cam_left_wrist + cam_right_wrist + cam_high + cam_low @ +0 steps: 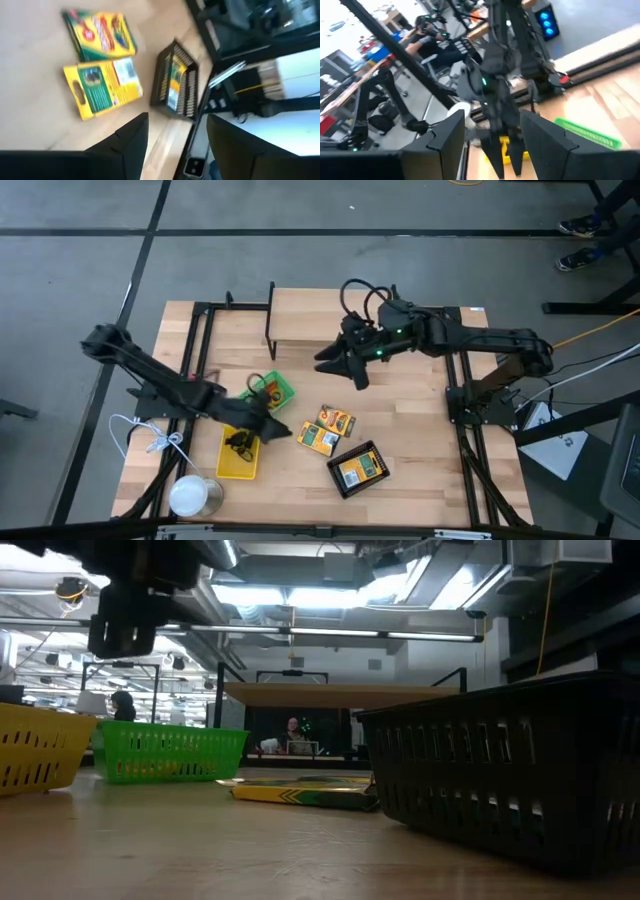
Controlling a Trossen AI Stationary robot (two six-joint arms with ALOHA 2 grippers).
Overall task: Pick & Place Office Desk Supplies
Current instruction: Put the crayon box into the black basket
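My left gripper (280,429) hovers open and holds nothing, between the yellow tray (237,458) and two printed boxes (336,420) (318,441) lying flat on the table. In the left wrist view both boxes (99,34) (102,89) and the black mesh tray (175,82) lie beyond its fingers. That tray (357,468) has a box inside. Black clips (238,443) lie in the yellow tray, and orange loops in the green tray (272,390). My right gripper (340,368) stands open and holds nothing, raised over the table's far middle.
A white round can (195,495) stands at the near left corner, with a white cord (150,440) beside it. A black frame (270,320) rises at the far side. Bare wood (420,430) lies to the right of the boxes.
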